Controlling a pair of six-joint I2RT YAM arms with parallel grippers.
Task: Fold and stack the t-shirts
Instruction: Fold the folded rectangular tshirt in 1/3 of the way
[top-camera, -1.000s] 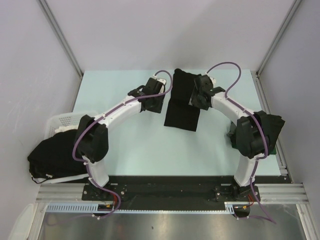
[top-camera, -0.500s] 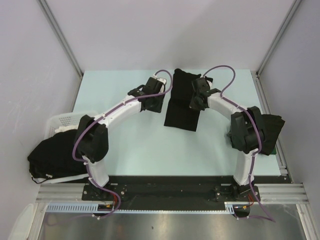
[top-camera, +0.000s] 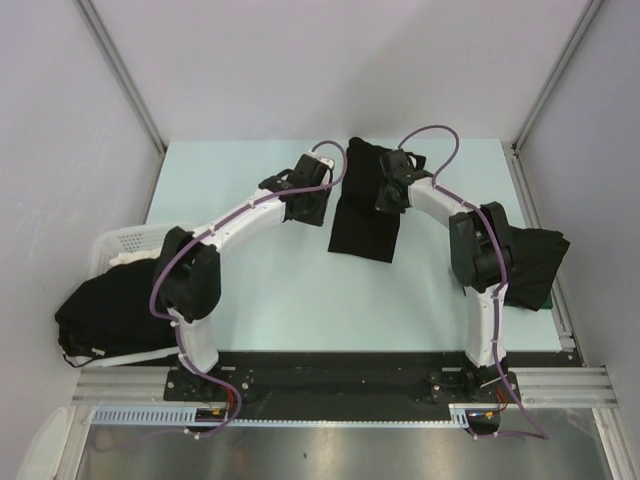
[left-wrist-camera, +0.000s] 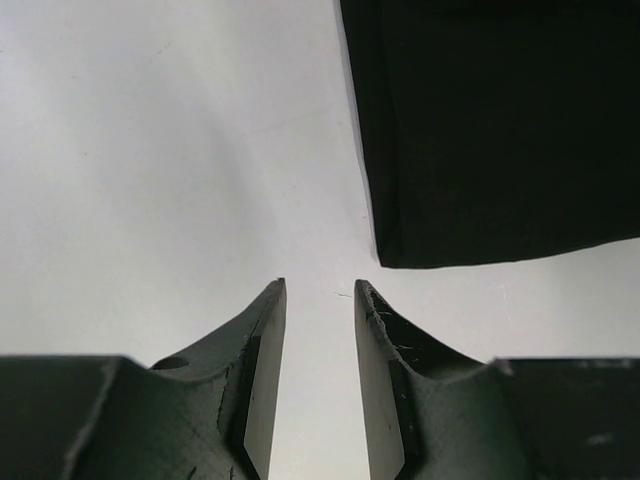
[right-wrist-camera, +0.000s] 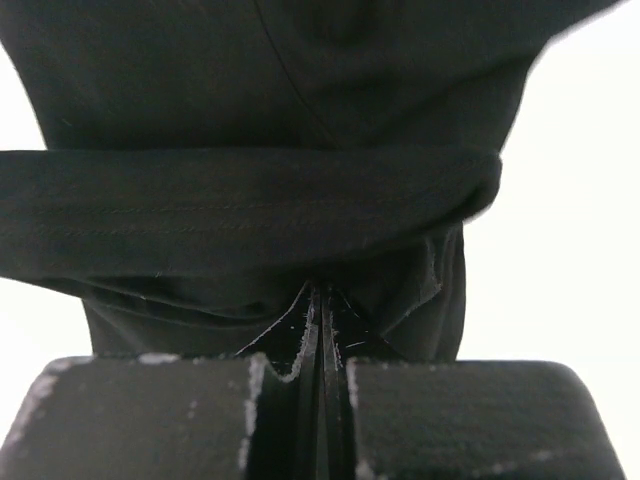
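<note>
A black t-shirt (top-camera: 362, 215), folded into a long strip, lies at the middle of the pale table; its far end is bunched up. My right gripper (top-camera: 388, 196) sits over the strip's right edge. In the right wrist view its jaws (right-wrist-camera: 322, 296) are shut on a pinch of the black cloth (right-wrist-camera: 250, 210), which tents away from the tips. My left gripper (top-camera: 304, 206) hovers just left of the strip, apart from it. It stands open (left-wrist-camera: 320, 292) over bare table, and the shirt's near corner (left-wrist-camera: 490, 130) lies ahead to its right.
A white slotted basket (top-camera: 125, 240) at the left edge holds a heap of black shirts (top-camera: 100, 315). Another black shirt (top-camera: 538, 265) lies at the table's right edge behind the right arm's elbow. Metal frame rails run along the near edge.
The right gripper has closed on the shirt's edge, and its arm has swung a little left. The left arm has hardly moved.
</note>
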